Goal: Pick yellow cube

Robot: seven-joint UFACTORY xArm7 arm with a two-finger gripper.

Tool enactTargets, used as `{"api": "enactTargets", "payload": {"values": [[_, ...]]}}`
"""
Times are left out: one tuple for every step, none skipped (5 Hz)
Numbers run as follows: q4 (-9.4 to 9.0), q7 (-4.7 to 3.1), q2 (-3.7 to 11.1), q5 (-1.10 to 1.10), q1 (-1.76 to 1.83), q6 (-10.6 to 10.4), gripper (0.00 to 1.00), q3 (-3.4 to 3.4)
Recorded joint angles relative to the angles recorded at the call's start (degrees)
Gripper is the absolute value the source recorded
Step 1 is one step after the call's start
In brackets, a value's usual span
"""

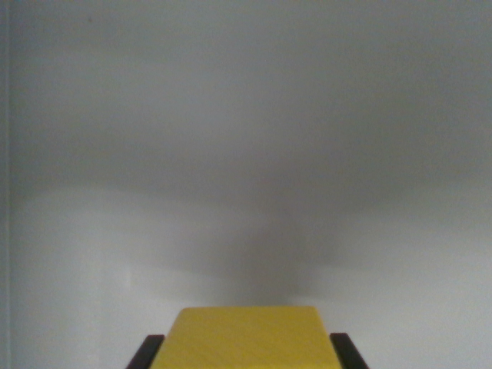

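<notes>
The yellow cube [247, 338] has a matt, smooth face with a faint fine grain across it, like painted wood or dull plastic; which one cannot be told. The claw [247, 354] shows two black fingers [146, 354], matt and plain, likely plastic or rubber. The desk [246, 154] is pale grey, smooth, softly dull, without gloss.

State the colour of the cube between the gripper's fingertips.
Yellow: the cube shows plainly at the wrist view's bottom centre.

1 yellow cube [247, 338], 2 black fingers [146, 352].
</notes>
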Motion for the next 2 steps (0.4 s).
{"api": "enactTargets", "payload": {"values": [[0.00, 0.00, 0.00, 0.00, 0.00, 0.0, 1.00, 0.00], [1.47, -0.07, -0.51, 0.15, -0.04, 2.0, 1.00, 0.06]]}}
